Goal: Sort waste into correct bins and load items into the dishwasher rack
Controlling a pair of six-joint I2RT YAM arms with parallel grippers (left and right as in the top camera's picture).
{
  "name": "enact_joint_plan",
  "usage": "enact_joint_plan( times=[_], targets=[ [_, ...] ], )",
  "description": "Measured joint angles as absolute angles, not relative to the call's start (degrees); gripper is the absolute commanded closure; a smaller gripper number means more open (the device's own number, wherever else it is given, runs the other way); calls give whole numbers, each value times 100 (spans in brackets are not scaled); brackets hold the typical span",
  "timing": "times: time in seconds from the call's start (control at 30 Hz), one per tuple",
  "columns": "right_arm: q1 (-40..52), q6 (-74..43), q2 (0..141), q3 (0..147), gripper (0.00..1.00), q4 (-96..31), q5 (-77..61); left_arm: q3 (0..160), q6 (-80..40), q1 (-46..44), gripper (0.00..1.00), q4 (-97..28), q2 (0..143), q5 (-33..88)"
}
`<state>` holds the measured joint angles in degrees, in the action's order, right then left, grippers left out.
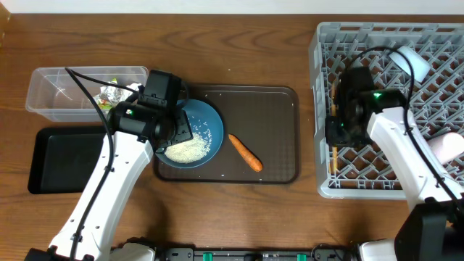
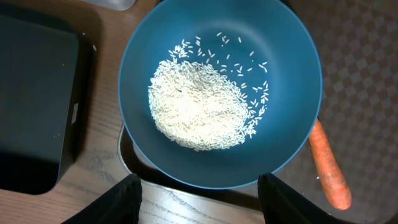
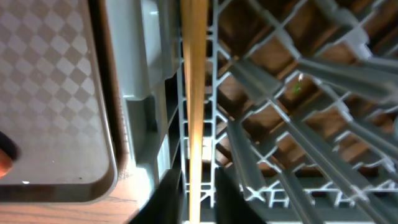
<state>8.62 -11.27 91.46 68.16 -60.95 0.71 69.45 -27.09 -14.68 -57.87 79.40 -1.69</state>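
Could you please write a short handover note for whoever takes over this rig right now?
Left gripper: open, fingers well above the blue plate, holding nothing.
Right gripper: low over the left edge of the dishwasher rack, straddling the chopsticks; grip unclear.
Places: rice on the plate, carrot beside it, both on the brown tray. Foil in the clear tub; black tray next to it.
Done: foil binned; chopsticks, a white cup and a pinkish cup in the rack.
Left: bin rice and carrot, rack the plate.
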Motion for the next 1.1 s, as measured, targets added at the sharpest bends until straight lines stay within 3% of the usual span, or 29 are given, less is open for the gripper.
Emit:
enact_joint_plan(
  times=[0.07, 0.33, 0.77, 1.1],
  targets=[
    [862, -1105, 9146, 6812, 68, -6038, 58, 6945, -2698, -1468, 32, -5787, 7940, -169],
    [718, -969, 9059, 7516, 35, -6099, 34, 6945, -2834, -1487, 24, -5714, 7940, 73],
    [-779, -707, 8713, 8243, 32, -6123, 43, 6945, -4213, -3135, 21, -4786, 8479, 270],
    [-967, -554, 8713, 8243, 32, -6149, -51, 6945, -5966, -3924, 21, -4261, 9953, 414]
  ],
)
